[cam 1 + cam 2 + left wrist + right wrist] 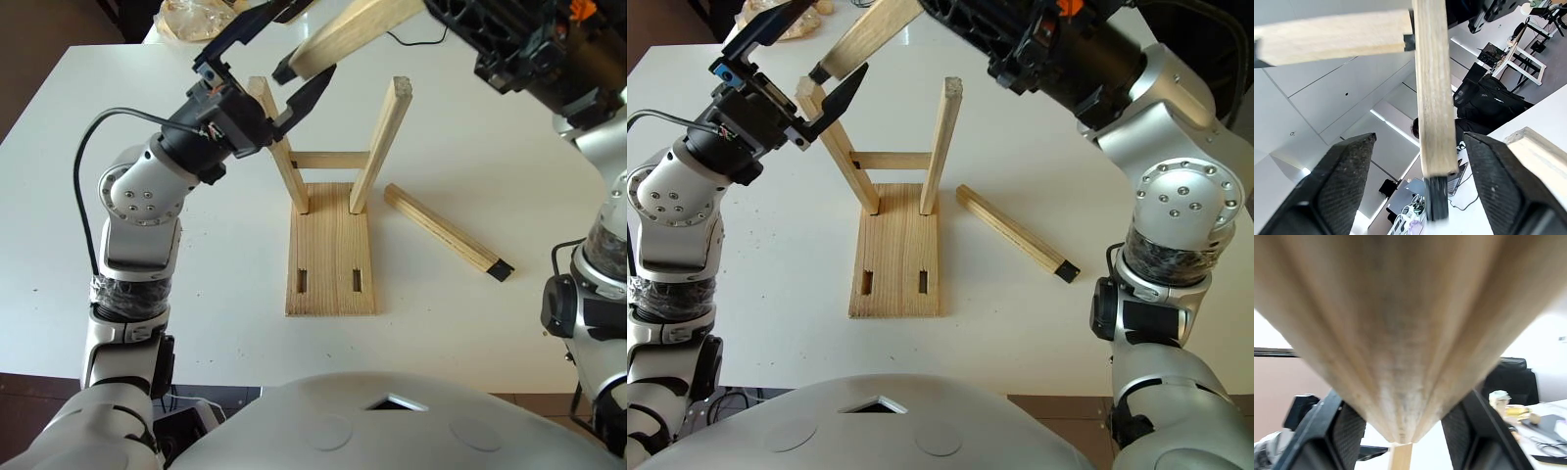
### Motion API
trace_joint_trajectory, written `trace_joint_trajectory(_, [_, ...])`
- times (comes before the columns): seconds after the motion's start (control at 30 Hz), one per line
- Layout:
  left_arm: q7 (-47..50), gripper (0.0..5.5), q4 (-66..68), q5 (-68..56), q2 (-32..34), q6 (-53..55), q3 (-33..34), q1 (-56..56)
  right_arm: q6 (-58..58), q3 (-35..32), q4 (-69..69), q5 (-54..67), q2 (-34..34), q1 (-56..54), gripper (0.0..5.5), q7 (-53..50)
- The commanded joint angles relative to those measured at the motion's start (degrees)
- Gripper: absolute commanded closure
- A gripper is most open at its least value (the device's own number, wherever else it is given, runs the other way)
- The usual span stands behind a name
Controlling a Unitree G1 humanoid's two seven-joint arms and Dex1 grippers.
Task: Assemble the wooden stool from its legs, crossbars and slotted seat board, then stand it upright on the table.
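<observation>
The slotted seat board [331, 257] lies flat on the white table. Two legs [382, 142] stand in its far slots, joined by a crossbar [330, 160]; the two near slots are bare. A loose leg [446, 232] with a black tip lies to the right of the board. My right gripper [1400, 431] is shut on another wooden leg [348, 37], held slanted above the standing legs. That leg's black-tipped end [1437, 198] sits between the fingers of my open left gripper [281, 64] without touching either pad [1339, 186]. A second wooden bar [1332, 36] joins its side higher up.
A clear plastic bag [196, 15] lies at the table's far edge, and a black cable [411, 41] runs near it. Bare tabletop [470, 147] stretches to the left of the board and in front of it [323, 343].
</observation>
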Motion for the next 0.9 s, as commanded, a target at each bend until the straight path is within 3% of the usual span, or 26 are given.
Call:
trace_joint_trajectory(0.03, [-1.3, 2.2, -0.9, -2.9, 3.2, 1.6, 4.9, 2.9, -0.5, -2.3, 0.5, 0.1, -1.4, -2.5, 3.47, 0.2])
trace_joint_trajectory(0.2, [0.8, 2.2, 0.0, -5.2, 4.3, 3.7, 12.3, 7.2, 6.5, -6.1, -2.1, 12.6, -6.4, 0.4, 3.48, 2.7])
trace_joint_trajectory(0.33, [3.3, 2.2, 4.4, -6.9, 3.6, 5.2, 17.2, 8.3, 12.5, -6.0, -6.6, 16.5, -14.5, 7.3, 3.48, 12.2])
trace_joint_trajectory(0.53, [4.4, 2.2, 8.5, -5.3, 1.8, 4.4, 16.1, 11.5, 11.0, -0.1, -10.6, 6.0, -20.2, 19.4, 3.48, 25.7])
trace_joint_trajectory(0.9, [4.8, 2.2, 8.0, -3.6, 0.5, 7.1, 12.5, 11.8, 1.9, 9.7, -9.5, -12.4, -21.0, 27.6, 3.48, 34.0])
